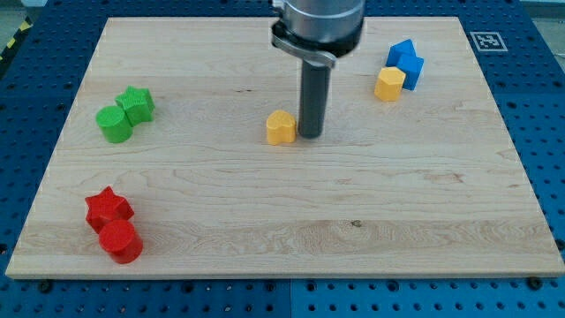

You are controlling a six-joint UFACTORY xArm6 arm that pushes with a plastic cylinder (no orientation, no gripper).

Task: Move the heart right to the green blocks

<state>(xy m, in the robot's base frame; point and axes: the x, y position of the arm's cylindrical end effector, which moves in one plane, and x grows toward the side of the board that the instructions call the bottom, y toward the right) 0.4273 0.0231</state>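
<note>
A wooden board fills most of the view, lying on a blue pegboard table with a black-and-white marker tag at the board's top right corner. The arm comes down from the view's top centre as a grey housing that narrows to a dark rod; there are no jaws on it to open or close, only the plain rod, and it grips nothing. My tip rests on the board near the middle, just beside the yellow heart, on the heart's right side, touching or nearly so. The green blocks sit together at the view's left: a green star touching a green cylinder below and left of it. At the lower left a red star touches a red cylinder. At the upper right a blue block touches a yellow hexagon.
</note>
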